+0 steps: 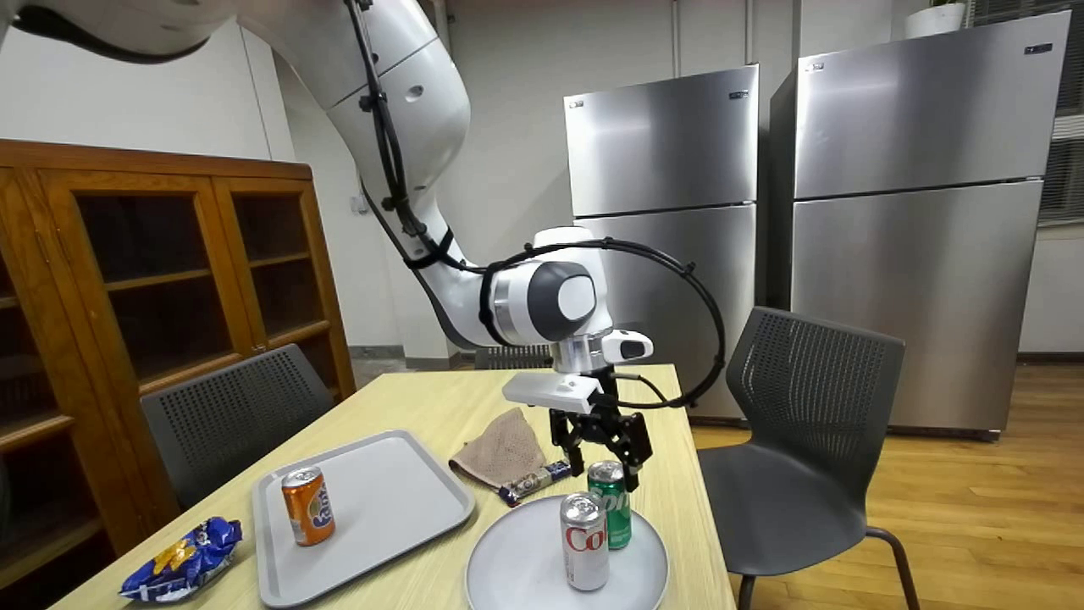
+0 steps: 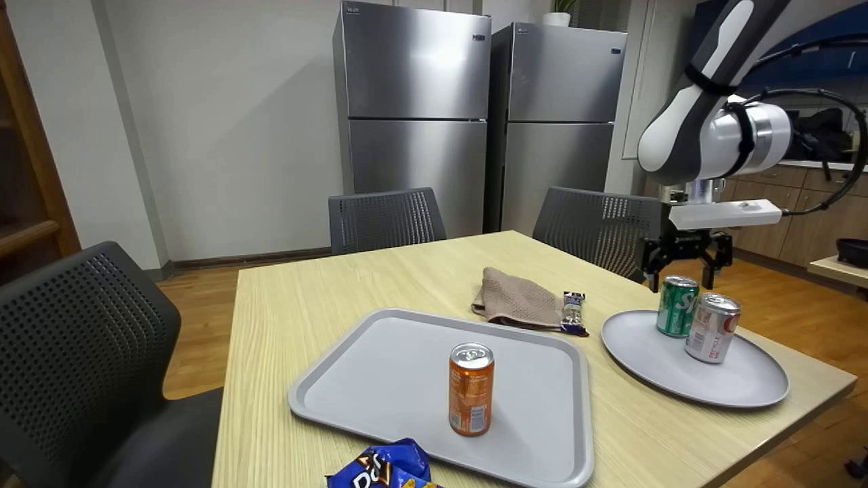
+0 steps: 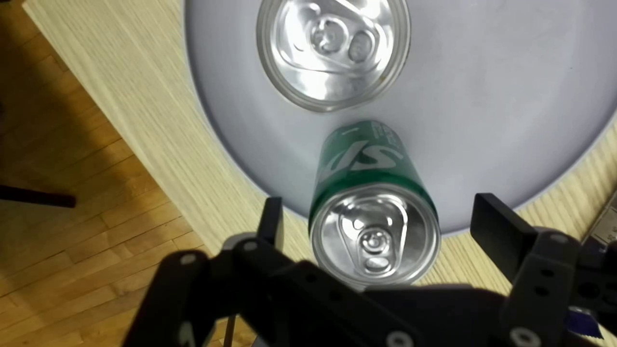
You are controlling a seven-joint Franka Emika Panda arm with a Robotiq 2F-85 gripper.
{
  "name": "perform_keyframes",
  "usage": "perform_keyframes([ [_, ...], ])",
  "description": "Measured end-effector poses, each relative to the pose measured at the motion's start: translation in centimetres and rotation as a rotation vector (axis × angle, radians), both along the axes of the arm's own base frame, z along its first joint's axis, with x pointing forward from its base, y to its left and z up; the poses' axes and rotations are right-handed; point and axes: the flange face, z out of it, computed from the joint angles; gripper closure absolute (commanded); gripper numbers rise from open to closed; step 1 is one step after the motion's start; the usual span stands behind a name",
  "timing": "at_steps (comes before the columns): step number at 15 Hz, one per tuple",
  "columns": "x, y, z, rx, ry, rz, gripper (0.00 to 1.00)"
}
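A grasp is apparently being prepared now, the hand (image 3: 377,214) being held wide-spread and empty at the top of the green can (image 2: 675,310) on the round plate (image 2: 634,342), a little lowering, then a squeeze, seemingly being called for.

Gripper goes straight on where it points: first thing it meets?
Most likely the green Sprite can, right under the gripper. In the wrist view it shows between the open jaws, so they may straddle it rather than strike; exact depth is unclear.
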Motion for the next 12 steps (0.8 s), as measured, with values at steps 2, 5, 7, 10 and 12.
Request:
perform_keyframes([
  [2, 0.03, -0.01, 0.01, 0.000, 0.000, 0.000, 0.25],
  [5, 0.14, -0.04, 0.12, -0.001, -0.004, 0.000, 0.42],
  [7, 0.18, -0.05, 0.16, -0.002, -0.005, 0.001, 0.58],
  [10, 0.20, -0.10, 0.18, -0.002, -0.005, 0.000, 0.62],
  [12, 0.23, -0.07, 0.18, -0.004, -0.006, 0.003, 0.62],
])
